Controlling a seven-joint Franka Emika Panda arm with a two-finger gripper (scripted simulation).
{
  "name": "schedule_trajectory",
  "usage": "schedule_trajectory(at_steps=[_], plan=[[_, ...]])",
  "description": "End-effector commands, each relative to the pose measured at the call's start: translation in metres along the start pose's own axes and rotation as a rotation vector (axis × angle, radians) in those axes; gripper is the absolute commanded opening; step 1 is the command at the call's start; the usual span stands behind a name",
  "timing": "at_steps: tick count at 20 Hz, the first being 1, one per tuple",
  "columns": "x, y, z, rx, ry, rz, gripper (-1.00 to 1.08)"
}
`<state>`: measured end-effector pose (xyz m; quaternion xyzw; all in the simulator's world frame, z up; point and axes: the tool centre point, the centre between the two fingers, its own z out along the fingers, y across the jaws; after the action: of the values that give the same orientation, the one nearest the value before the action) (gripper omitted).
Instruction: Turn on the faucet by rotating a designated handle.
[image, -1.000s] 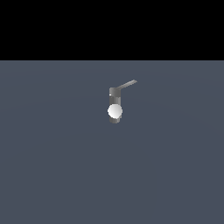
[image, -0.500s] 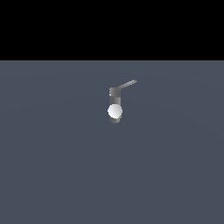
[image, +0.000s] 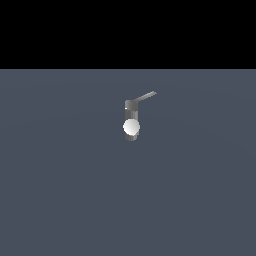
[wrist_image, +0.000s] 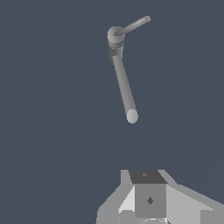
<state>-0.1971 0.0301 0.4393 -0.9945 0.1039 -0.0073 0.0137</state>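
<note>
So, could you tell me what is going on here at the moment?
A simulated robot arm is meant to turn on a faucet by rotating its handle, but nothing is touching it yet. The faucet stands alone on the grey floor, its thin lever sticking out sideways from the top. In the wrist view the gripper sits apart from the faucet; whether it is open cannot be told.

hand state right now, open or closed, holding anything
Hand: only its grey body shows in the wrist view, no fingers, so open or closed cannot be told. It is apart from the dark-grey cylinder faucet.
</note>
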Motion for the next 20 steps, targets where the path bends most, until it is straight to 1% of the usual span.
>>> schedule_trajectory(at_steps=[1,11,20], plan=[[0.014,-0.008,0.012,0.000,0.000,0.059,-1.00],[0.075,-0.031,0.060,-0.003,0.001,0.302,-1.00],[0.135,-0.038,0.103,-0.006,0.002,0.520,-1.00]])
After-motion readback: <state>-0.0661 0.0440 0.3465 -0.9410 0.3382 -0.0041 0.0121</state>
